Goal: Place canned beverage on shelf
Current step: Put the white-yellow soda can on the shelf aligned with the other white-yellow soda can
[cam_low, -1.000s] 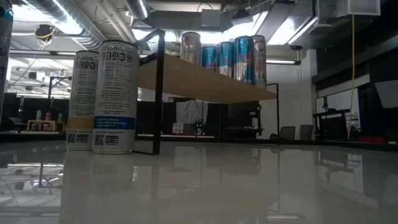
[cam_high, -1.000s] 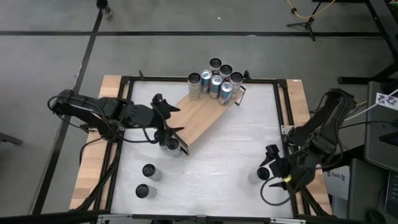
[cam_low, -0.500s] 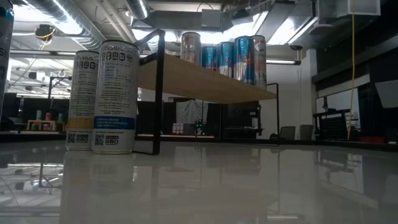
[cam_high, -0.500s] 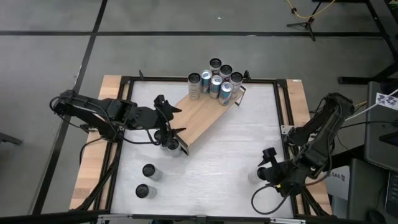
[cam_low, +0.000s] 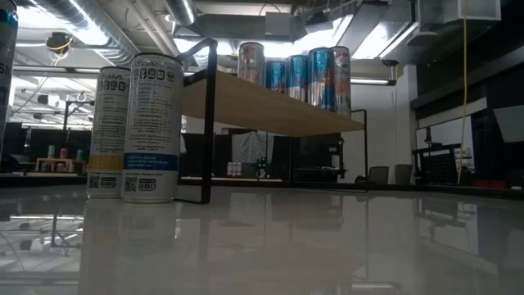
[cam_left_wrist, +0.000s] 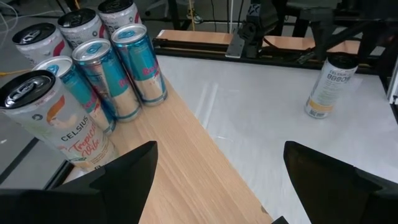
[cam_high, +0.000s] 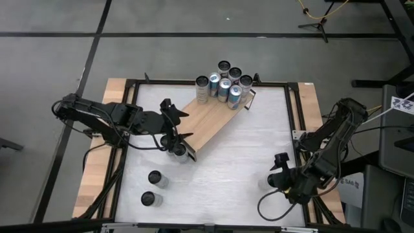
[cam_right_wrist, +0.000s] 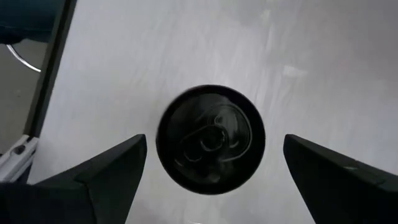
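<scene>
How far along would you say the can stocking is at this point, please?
Done: six cans stand clustered at one end of the shelf. In hand: nothing is gripped; the right gripper hangs open directly above a can on the white table, and the left gripper is open over the shelf's other end. Left: that can, two more near the table's front-left, and one beside the shelf's end.

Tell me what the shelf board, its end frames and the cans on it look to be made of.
Shelf board: seemingly wood or wood-look laminate, light brown, matte, with faint lengthwise grain.
End frames: probably thin metal bar, black, painted or coated.
Cans: likely aluminium, glossy printed sides, bare silvery tops with pull tabs.
</scene>
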Controlling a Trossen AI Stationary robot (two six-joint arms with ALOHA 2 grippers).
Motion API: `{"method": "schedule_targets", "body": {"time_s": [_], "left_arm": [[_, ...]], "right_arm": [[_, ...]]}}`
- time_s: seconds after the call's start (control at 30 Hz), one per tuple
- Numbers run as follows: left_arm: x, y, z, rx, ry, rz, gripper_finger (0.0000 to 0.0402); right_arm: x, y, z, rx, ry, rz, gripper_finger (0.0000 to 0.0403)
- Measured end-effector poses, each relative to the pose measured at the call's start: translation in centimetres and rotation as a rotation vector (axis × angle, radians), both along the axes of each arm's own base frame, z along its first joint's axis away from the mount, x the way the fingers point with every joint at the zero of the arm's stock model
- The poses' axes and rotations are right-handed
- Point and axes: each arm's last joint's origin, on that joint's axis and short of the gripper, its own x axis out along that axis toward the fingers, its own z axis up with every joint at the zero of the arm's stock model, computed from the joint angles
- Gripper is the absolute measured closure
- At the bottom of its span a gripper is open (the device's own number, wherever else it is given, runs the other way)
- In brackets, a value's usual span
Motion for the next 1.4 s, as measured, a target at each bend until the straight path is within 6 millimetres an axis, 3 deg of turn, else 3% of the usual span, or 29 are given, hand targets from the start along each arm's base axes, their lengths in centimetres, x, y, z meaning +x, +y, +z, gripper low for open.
{"method": "schedule_targets", "body": {"time_s": [0.57, 1.4], "left_arm": [[0.00, 0.00, 0.00, -0.001, 0.000, 0.001, 0.0059], [-0.01, 0.01, 0.01, -0.020, -0.008, 0.012, 0.0059]], "right_arm": [[0.27, 0.60, 0.08, 0.102, 0.008, -0.053, 0.0029], [0.38, 0.61, 0.13, 0.093, -0.018, -0.058, 0.0029]]}}
